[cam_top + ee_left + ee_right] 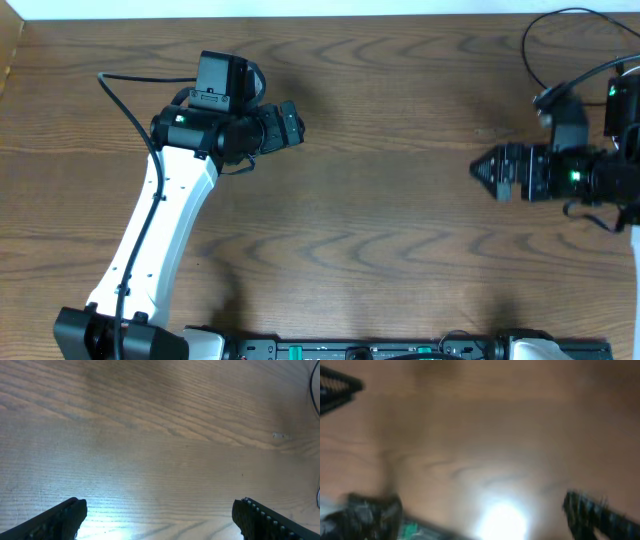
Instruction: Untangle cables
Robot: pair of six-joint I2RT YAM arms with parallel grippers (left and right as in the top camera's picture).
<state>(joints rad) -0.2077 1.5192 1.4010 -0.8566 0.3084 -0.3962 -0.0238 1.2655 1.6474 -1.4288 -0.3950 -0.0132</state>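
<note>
A black cable loops at the upper right of the overhead view. My left gripper point(296, 124) hovers over bare wood at the upper left, pointing right. In the left wrist view its fingers point(160, 516) are wide apart with only table between them. My right gripper point(482, 171) is at the right side, pointing left. The right wrist view is blurred, but its fingers point(482, 515) stand wide apart with nothing between them.
The wooden table point(380, 230) fills the overhead view. A black cable loops at the far right and also shows at the edge of the left wrist view point(314, 385). A black equipment rail point(380, 350) lines the front edge.
</note>
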